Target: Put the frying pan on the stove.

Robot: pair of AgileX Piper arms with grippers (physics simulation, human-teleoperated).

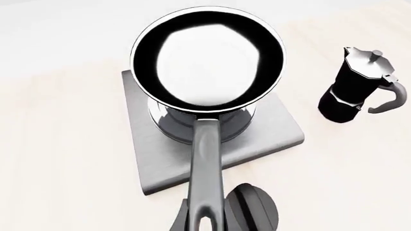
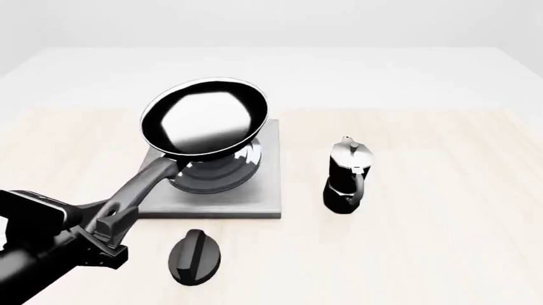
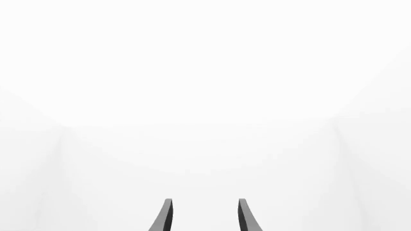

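- The left gripper is clamped on the far end of the pan handle, near the loop hole, at the lower left of the front view.
- The pan is held in the air, tilted, its bowl over the stove; its glossy inside faces up and toward the camera.
- In the front view the bowl hangs above the silver rings, which show below its near edge; whether the pan base touches them cannot be told.
- The left wrist view shows the pan over the stove, the handle running back toward the camera and the rings partly visible under the bowl.
- The stove lies flat on the pale wooden table, left of centre.
- A moka pot stands upright to the right of the stove, apart from it, handle toward the near side.
- A black oval knob lies on the table just in front of the stove, beside the left gripper.
- The right gripper is out of the front view; its own wrist view shows two finger tips apart with nothing between them, against a blank white background.
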